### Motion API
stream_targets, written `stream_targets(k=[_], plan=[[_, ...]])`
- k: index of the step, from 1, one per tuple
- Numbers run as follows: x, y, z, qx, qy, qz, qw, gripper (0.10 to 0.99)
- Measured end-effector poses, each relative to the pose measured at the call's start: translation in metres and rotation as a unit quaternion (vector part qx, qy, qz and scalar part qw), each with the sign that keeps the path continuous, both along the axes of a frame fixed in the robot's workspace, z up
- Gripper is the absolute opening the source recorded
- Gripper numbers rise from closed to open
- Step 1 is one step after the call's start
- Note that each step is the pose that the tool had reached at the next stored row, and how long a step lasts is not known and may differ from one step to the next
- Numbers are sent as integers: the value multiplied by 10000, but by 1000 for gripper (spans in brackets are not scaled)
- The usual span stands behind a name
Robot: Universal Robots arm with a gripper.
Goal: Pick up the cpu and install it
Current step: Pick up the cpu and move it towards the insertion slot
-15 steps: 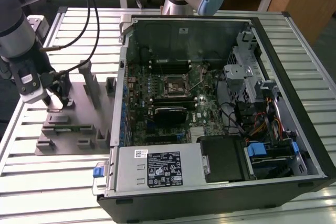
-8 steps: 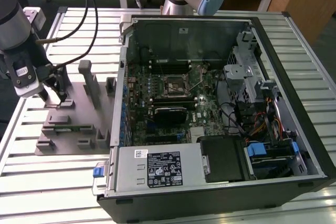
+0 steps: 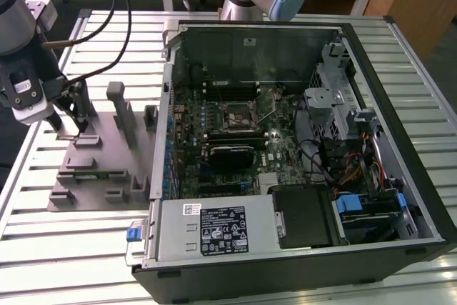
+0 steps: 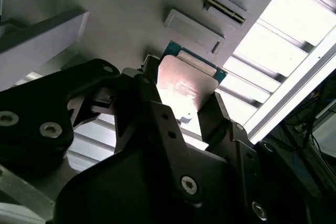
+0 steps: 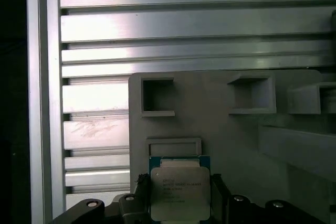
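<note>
One cpu (image 5: 180, 191) sits between the fingers (image 5: 137, 184) of the gripper (image 5: 179, 182). In both wrist views we see the two dark fingers closed in against its opposite edges, so the chip is gripped, with its silver lid up and a thin green border showing along one side. It hangs over the grey tray (image 5: 220, 124), just beside a shallow rectangular recess (image 5: 173, 148). Its underside is lifted clear of the tray.

In the exterior view the gripper (image 3: 75, 125) stands over the far end of that tray (image 3: 107, 192), which lies on the slatted metal table (image 3: 71, 248) near the edge at the exterior view's left. The tray's upright posts and pockets are mostly bare. A thin green strip (image 3: 91, 172) lies in one slot.

The open computer case (image 3: 407, 130) lies on its side across the middle of the table, reaching toward the edge at the exterior view's right. Inside it we see the green motherboard (image 3: 189, 116) with its square socket (image 3: 239, 116) uncovered, a black block (image 3: 230, 156) just beside the socket, a labelled metal box (image 3: 214, 228) along the near wall, and bundled cables (image 3: 343, 166) beside the drive cage (image 3: 325, 101).
</note>
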State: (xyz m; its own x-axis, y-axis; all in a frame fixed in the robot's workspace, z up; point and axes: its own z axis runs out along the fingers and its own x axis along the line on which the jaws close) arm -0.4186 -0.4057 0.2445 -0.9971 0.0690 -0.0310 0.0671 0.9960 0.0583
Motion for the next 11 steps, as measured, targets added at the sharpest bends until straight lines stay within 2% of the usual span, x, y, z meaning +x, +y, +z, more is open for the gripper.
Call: stream_targets(k=[11], plan=[[0,0,248,10,-33,0,10000,545]])
